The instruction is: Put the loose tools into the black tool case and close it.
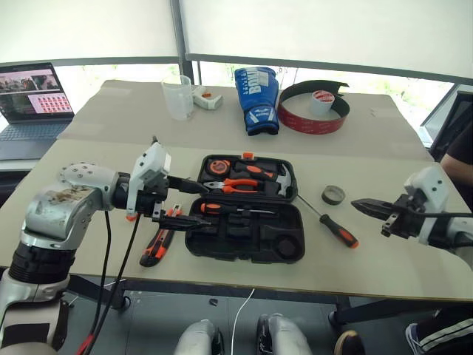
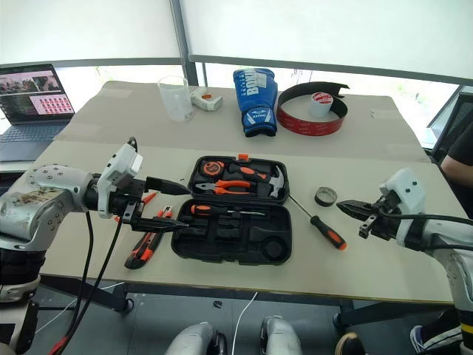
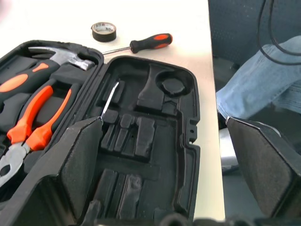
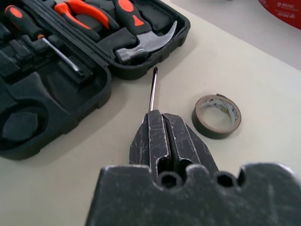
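The black tool case [image 1: 244, 248] lies open on the table, with a hammer, pliers and a tape measure in its far half. One black-and-orange screwdriver [image 1: 225, 209] rests in the near half. A second one [image 1: 341, 232] lies on the table right of the case, next to the small dark tape roll [image 1: 333, 195]. The orange-black utility knife [image 1: 157, 244] lies left of the case. My left gripper [image 1: 201, 205] hangs open over the case's left edge. My right gripper [image 1: 361, 205] is shut on nothing, raised above the loose screwdriver; its shaft [image 4: 153, 89] shows beyond the fingers.
At the table's far side stand a clear cup [image 1: 177, 96], a blue boxing glove [image 1: 257, 100] and a red-and-black curved band [image 1: 310, 118]. A laptop [image 1: 29, 100] sits far left. A person [image 1: 462, 159] is at the right edge.
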Controlling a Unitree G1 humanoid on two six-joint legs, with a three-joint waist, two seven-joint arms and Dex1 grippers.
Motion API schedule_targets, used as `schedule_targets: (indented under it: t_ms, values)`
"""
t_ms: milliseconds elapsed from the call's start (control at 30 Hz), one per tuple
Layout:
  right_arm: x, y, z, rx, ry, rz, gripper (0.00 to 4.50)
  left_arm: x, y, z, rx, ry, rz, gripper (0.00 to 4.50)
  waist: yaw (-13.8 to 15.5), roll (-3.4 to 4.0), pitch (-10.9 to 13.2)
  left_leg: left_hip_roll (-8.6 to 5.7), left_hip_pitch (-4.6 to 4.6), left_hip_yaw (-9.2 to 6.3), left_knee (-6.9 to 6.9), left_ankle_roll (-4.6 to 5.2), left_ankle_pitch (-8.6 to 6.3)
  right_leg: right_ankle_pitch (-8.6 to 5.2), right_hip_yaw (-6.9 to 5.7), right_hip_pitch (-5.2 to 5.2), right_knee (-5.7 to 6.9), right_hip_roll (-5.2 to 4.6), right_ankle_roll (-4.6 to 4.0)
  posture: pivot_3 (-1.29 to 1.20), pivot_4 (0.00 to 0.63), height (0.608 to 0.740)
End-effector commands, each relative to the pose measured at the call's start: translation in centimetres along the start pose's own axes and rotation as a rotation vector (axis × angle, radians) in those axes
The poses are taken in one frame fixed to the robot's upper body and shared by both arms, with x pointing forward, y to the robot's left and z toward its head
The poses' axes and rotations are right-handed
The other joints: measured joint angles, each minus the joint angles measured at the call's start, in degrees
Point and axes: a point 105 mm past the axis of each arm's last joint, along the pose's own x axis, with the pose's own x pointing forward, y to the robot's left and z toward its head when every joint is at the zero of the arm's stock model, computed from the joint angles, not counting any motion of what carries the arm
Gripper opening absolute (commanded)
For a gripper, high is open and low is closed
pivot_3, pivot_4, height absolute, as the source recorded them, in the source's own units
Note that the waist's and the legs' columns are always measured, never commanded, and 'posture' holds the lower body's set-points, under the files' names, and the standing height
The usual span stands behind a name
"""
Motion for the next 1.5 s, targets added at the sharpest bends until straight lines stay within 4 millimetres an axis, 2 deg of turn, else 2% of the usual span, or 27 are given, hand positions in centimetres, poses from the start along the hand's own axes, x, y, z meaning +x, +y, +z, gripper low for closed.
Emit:
schedule_targets:
  t_ms: [33, 100, 133, 300, 433, 533, 567, 633, 700, 833, 900, 933, 1067, 1167, 1300, 1400, 1500]
  values:
    - [0.3, -0.4, -1.5, 0.036, 0.047, -0.020, 1.27, -0.4, 0.0, 1.2, 0.058, -0.007, 0.013, 4.50, 0.0, 0.00, 0.0, 0.00, -0.01, 0.00, -0.01, 0.00, 0.00, -0.01, -0.01, 0.00, 0.00, 0.00, -0.02, 0.00, 0.150, 0.727]
    - [0.6, -0.3, -2.5, 0.063, 0.074, -0.016, 1.65, -0.2, 0.0, 1.3, 0.065, -0.010, 0.005, 4.50, -0.1, 0.00, 0.0, 0.00, -0.01, 0.03, -0.01, 0.00, 0.00, -0.01, 0.00, 0.00, 0.01, 0.01, -0.02, 0.00, 0.150, 0.727]
    - [0.8, -0.1, -2.9, 0.069, 0.081, -0.009, 2.15, 0.0, 0.0, 1.4, 0.068, -0.012, -0.002, 4.50, -0.2, 0.00, 0.0, 0.00, -0.01, 0.03, -0.01, 0.00, 0.00, -0.01, 0.00, 0.00, 0.01, 0.02, -0.02, 0.00, 0.150, 0.727]
    - [1.5, 1.2, -5.3, 0.097, 0.142, 0.029, 3.76, 0.6, 0.0, 1.9, 0.081, -0.026, -0.029, 4.50, -0.2, 0.01, 0.0, 0.00, 0.02, 0.06, -0.01, -0.01, 0.01, -0.01, 0.03, 0.00, 0.03, 0.04, 0.00, 0.00, 0.150, 0.727]
    - [2.0, 1.9, -7.0, 0.096, 0.183, 0.038, 3.76, 0.9, 0.2, 2.0, 0.097, -0.023, -0.041, 4.50, -0.2, 0.01, 0.0, 0.01, 0.01, 0.06, -0.01, -0.01, 0.01, -0.01, 0.02, 0.00, 0.03, 0.06, 0.00, 0.00, 0.150, 0.727]
    - [1.8, 1.2, -7.1, 0.106, 0.166, -0.003, 3.01, 0.8, 0.4, 2.1, 0.100, -0.023, -0.036, 4.50, -0.3, 0.02, 0.0, 0.01, 0.06, 0.08, -0.01, -0.02, 0.01, -0.01, 0.06, 0.02, 0.04, 0.07, 0.00, 0.00, 0.150, 0.727]
    - [1.6, 1.0, -6.9, 0.104, 0.159, -0.010, 2.62, 0.7, 0.4, 2.1, 0.101, -0.022, -0.035, 4.50, -0.3, 0.02, 0.0, 0.02, 0.07, 0.08, -0.01, -0.03, 0.01, -0.01, 0.06, 0.02, 0.04, 0.08, 0.00, 0.00, 0.150, 0.727]
    - [0.6, 0.2, -5.9, 0.122, 0.120, -0.043, 2.01, 0.4, 0.4, 1.9, 0.099, -0.013, -0.027, 4.50, -0.2, 0.02, 0.0, 0.02, 0.07, 0.08, -0.01, -0.03, 0.02, -0.02, 0.06, 0.01, 0.05, 0.08, -0.01, 0.00, 0.150, 0.727]
    - [-0.7, -0.6, -4.8, 0.159, 0.080, -0.075, 1.18, 0.1, 0.5, 1.7, 0.098, -0.005, -0.019, 4.50, -0.2, 0.04, 0.0, 0.02, 0.04, 0.08, -0.02, -0.03, 0.02, -0.02, 0.06, -0.01, 0.04, 0.07, -0.01, 0.00, 0.150, 0.727]
    - [-3.6, -1.4, -2.1, 0.166, 0.040, -0.071, 1.01, -0.4, 0.4, 1.6, 0.099, 0.002, -0.011, 4.50, -0.1, 0.08, 0.0, 0.00, 0.02, 0.08, -0.01, -0.03, 0.02, -0.01, 0.05, 0.00, 0.03, 0.02, -0.01, 0.00, 0.150, 0.727]
    - [-4.4, -1.2, -0.4, 0.159, 0.027, -0.029, 1.01, -0.7, 0.4, 1.7, 0.099, 0.005, -0.007, 4.50, -0.1, 0.30, 0.1, 0.00, 0.01, 0.07, -0.02, -0.03, 0.01, -0.01, 0.06, -0.01, 0.02, 0.03, 0.00, 0.00, 0.150, 0.727]
    - [-4.2, -0.2, 0.7, 0.109, 0.009, 0.043, 1.01, -0.7, 0.4, 1.7, 0.098, 0.006, -0.005, 4.50, -0.2, 0.32, 0.1, 0.00, 0.02, 0.08, -0.02, -0.02, 0.01, -0.01, 0.07, -0.02, 0.04, 0.03, 0.00, 0.00, 0.150, 0.727]
    - [-2.2, 2.8, 3.1, -0.044, -0.035, 0.224, 1.01, -0.9, 0.4, 1.5, 0.094, 0.019, -0.011, 4.50, -0.6, 0.31, 0.1, 0.09, 0.10, 0.07, -0.07, -0.04, 0.02, -0.02, 0.11, 0.00, 0.02, 0.17, 0.00, 0.00, 0.150, 0.727]
    - [1.5, 5.6, 4.3, -0.233, -0.047, 0.355, 1.01, -1.6, -0.1, 0.8, 0.081, 0.060, -0.039, 4.50, -1.1, 0.30, 0.1, 0.08, 0.16, 0.11, -0.12, -0.08, 0.04, -0.02, 0.15, -0.02, 0.05, 0.18, 0.00, 0.00, 0.150, 0.727]
    - [7.1, 9.0, 4.9, -0.505, -0.048, 0.484, 1.01, -2.6, -0.5, -0.7, 0.080, 0.130, -0.043, 4.50, -1.5, 0.32, 0.1, 0.07, 0.15, 0.14, -0.15, -0.11, 0.06, -0.05, 0.11, -0.09, 0.07, 0.15, -0.06, 0.00, 0.150, 0.727]
    - [9.2, 9.7, 4.4, -0.588, -0.018, 0.529, 1.01, -2.6, -0.7, -0.7, 0.082, 0.132, -0.042, 4.50, -1.2, 0.30, 0.2, 0.04, 0.05, 0.19, -0.14, -0.15, 0.07, -0.07, 0.09, -0.18, 0.08, 0.13, -0.09, 0.00, 0.150, 0.727]
    - [10.3, 9.8, 4.0, -0.615, -0.001, 0.553, 1.01, -2.6, -0.7, -0.7, 0.084, 0.129, -0.031, 4.50, -0.4, 0.32, 0.2, 0.02, -0.19, 0.16, -0.12, -0.15, 0.08, -0.14, -0.07, -0.25, 0.10, 0.11, -0.17, 0.00, 0.150, 0.727]
